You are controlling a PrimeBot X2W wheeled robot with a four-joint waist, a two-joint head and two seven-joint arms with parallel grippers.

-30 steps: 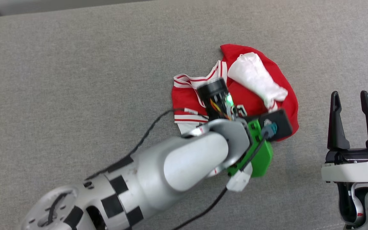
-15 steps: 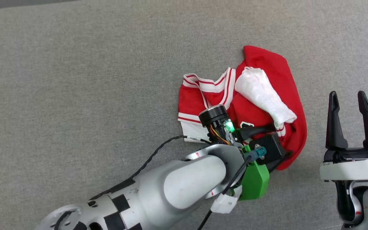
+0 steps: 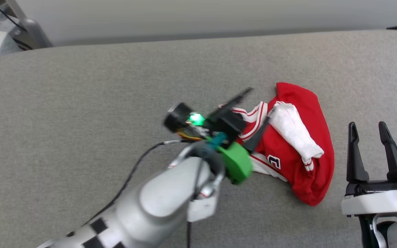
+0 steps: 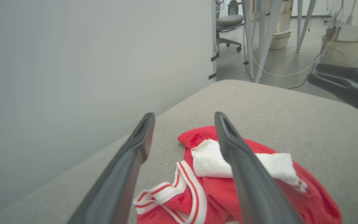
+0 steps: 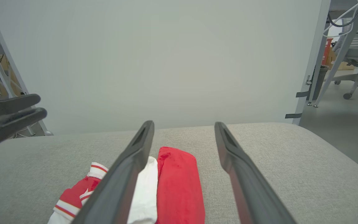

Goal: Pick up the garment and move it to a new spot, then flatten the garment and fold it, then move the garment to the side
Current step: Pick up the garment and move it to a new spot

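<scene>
Lifted off the cloth, the left gripper (image 3: 260,104) now has its two fingers spread wide with nothing between them; a second ago its wrist was pressed low over the heap. The head camera has also tipped up since then. The left forearm reaches in from the lower left, with its wrist turned so the fingers point up and to the right across the striped collar. The garment (image 3: 302,165) lies crumpled on the grey padded surface (image 3: 81,103), red body bunched and one white sleeve (image 3: 296,132) draped on top. The right gripper (image 3: 366,124) rests just right of the heap, fingers upright, parted and empty.
</scene>
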